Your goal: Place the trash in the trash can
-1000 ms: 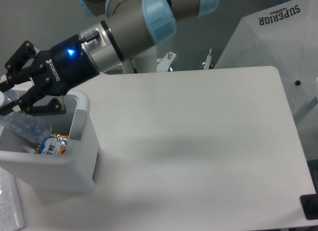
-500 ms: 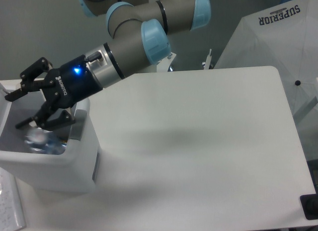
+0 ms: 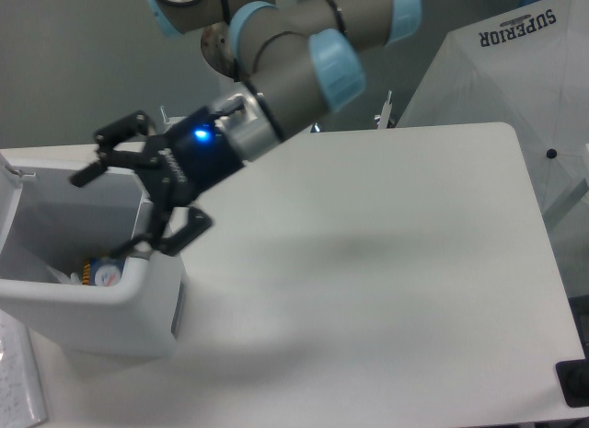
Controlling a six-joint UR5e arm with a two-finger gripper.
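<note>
My gripper [image 3: 115, 207] hangs wide open and empty right over the white trash can [image 3: 110, 299], because the blue snack packet [image 3: 103, 272] lies inside below it.

The bin [image 3: 92, 304] is cut off by the left picture edge. Only a blue packet [image 3: 103, 271] and something whitish beside it are partly seen inside; the rest of its contents are hidden by the near wall. The arm's [image 3: 276, 51] upper part is cropped at the top.
</note>
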